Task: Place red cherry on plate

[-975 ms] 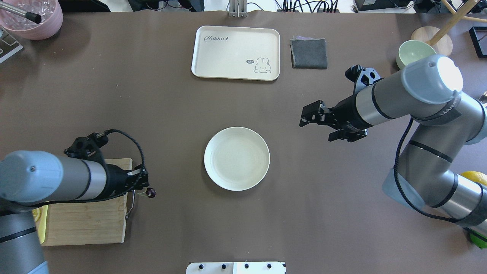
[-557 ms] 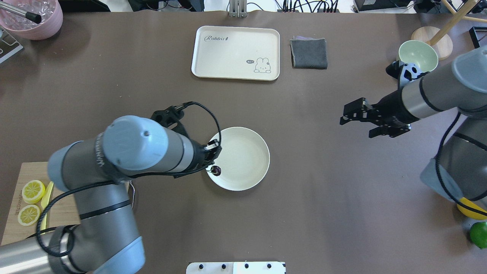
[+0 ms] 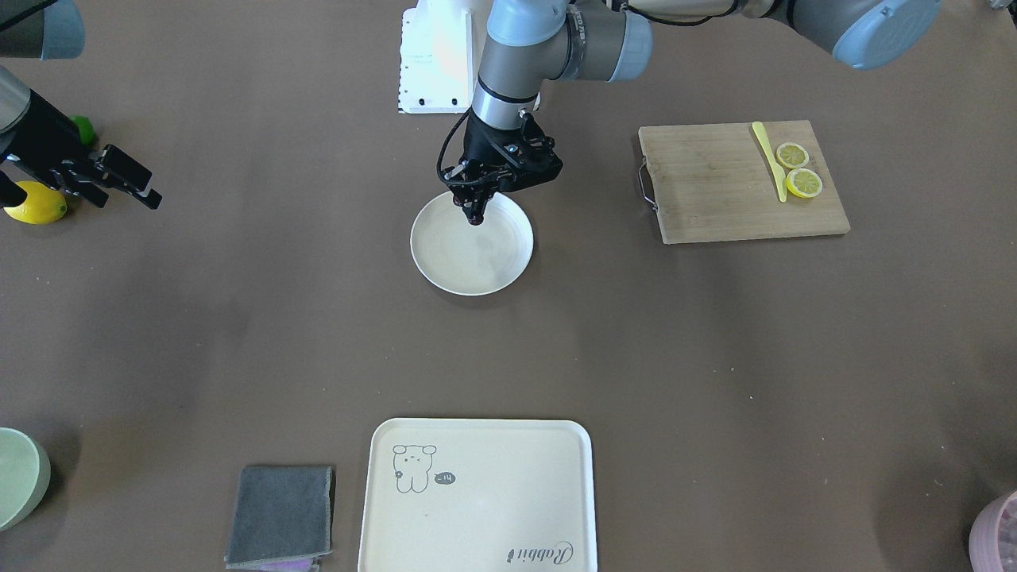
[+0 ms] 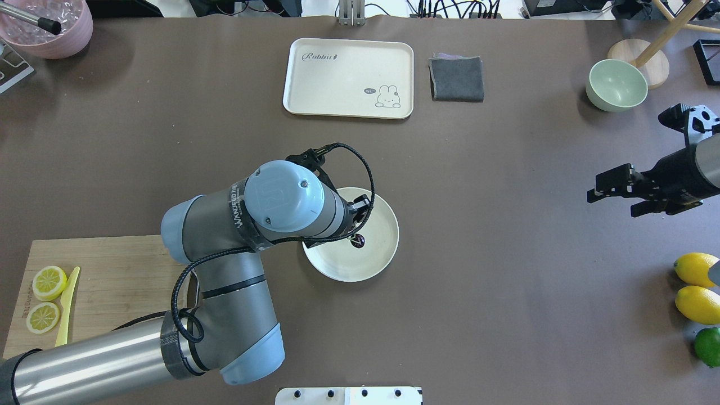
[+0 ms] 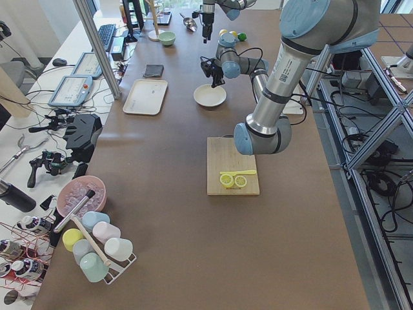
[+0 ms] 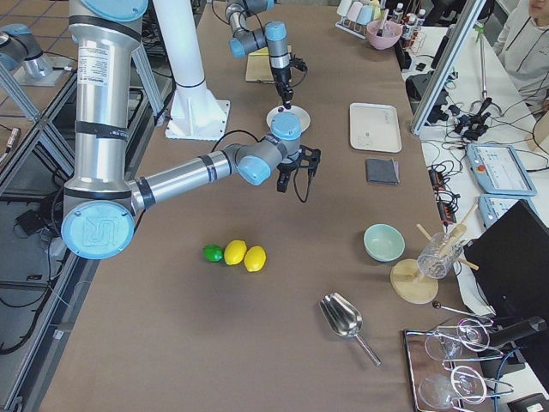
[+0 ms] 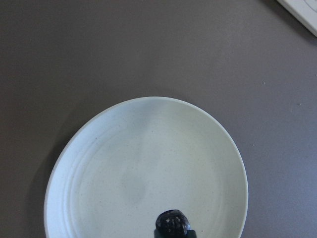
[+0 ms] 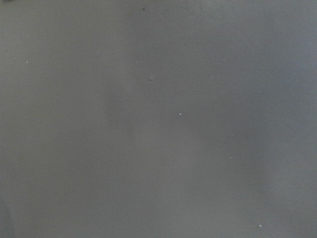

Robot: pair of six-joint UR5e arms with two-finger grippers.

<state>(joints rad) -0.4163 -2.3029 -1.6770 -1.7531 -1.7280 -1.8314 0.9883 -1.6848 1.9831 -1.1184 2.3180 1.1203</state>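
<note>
The round cream-white plate (image 4: 376, 263) lies mid-table. My left gripper (image 4: 360, 228) hangs over the plate's inner area, shut on the red cherry (image 4: 358, 241), a tiny dark maroon ball showing just below the fingertips. From the left wrist view the red cherry (image 7: 172, 223) sits at the bottom edge above the plate (image 7: 148, 158). Seen from the front, the left gripper (image 3: 475, 214) points down over the plate (image 3: 477, 266) near its robot-side rim. I cannot tell whether the cherry touches the plate. My right gripper (image 4: 613, 192) stands open and empty far to the right, and appears again (image 3: 131, 187) from the front.
A cream rabbit tray (image 4: 349, 79), a grey cloth (image 4: 457, 79) and a pale green bowl (image 4: 616, 93) are at the back. The wooden board (image 4: 124, 292) with lemon slices (image 4: 48, 281) is front left. Two lemons (image 4: 697, 270) and a lime (image 4: 707, 346) lie front right.
My left arm carried the cherry from beside the wooden board to over the plate, then further in over it. My right arm drew back to the right, away from the plate.
</note>
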